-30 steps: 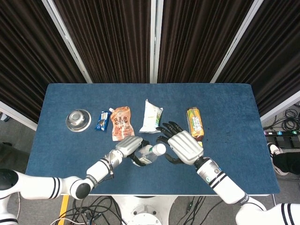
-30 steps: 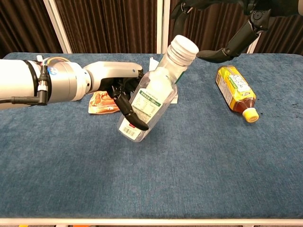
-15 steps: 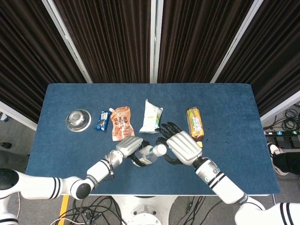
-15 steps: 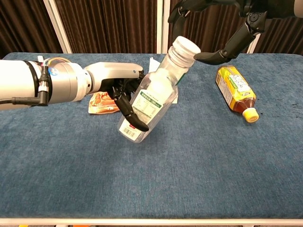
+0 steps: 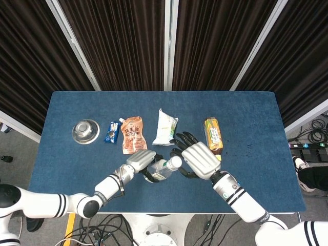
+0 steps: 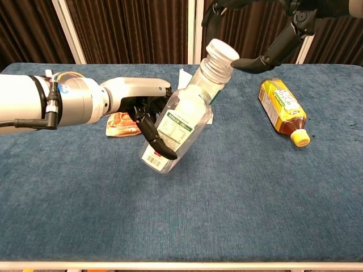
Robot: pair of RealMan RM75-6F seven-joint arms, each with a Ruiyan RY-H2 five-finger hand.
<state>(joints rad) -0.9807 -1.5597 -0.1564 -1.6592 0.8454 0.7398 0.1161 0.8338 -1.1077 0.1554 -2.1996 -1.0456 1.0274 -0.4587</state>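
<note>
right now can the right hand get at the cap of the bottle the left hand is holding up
Probably yes. The right hand hovers open right beside the white cap, a fingertip almost touching it. The left hand holds the bottle tilted with the cap toward it, nothing between them.

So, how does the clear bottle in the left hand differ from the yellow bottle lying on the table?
The clear bottle is held tilted above the table by the left hand; the yellow bottle lies flat on the blue table, untouched. The clear bottle has a white cap and a white label; the yellow bottle has a yellow cap and a yellow wrap. Both still have their caps on.
</note>
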